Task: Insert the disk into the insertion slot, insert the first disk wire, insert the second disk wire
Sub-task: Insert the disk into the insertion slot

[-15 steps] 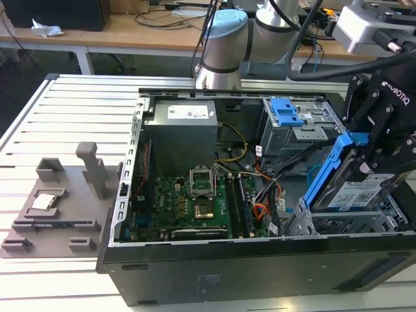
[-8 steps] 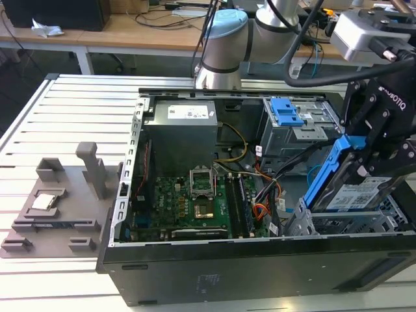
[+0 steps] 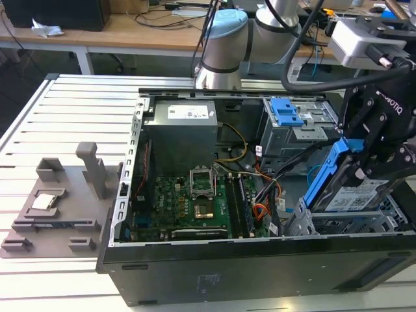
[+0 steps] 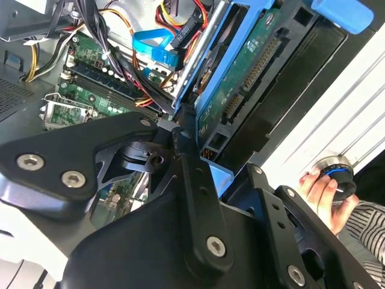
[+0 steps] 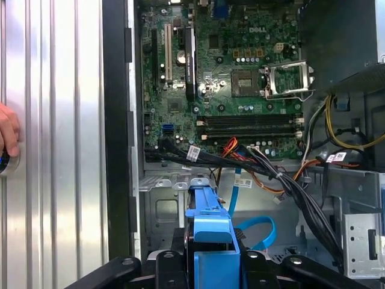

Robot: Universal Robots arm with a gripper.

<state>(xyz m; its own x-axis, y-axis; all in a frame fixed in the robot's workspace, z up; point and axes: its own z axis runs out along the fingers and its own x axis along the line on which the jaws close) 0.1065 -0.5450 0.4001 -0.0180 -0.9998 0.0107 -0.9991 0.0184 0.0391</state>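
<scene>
I am holding the disk (image 3: pixel 354 195) clamped in the gripper (image 5: pixel 213 268), tilted over the insertion slot (image 3: pixel 383 221) beneath it. That tilt (if uncorrected) is risking a jam.

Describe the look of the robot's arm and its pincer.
The arm is built of silver-grey tubes and rounded joints with pale blue caps. A thick black cable loops beside it towards a pale grey box at the wrist. The pincer is matt black with white lettering on its side. Its fingers are flat, jointed bars fastened with silver screws.
</scene>
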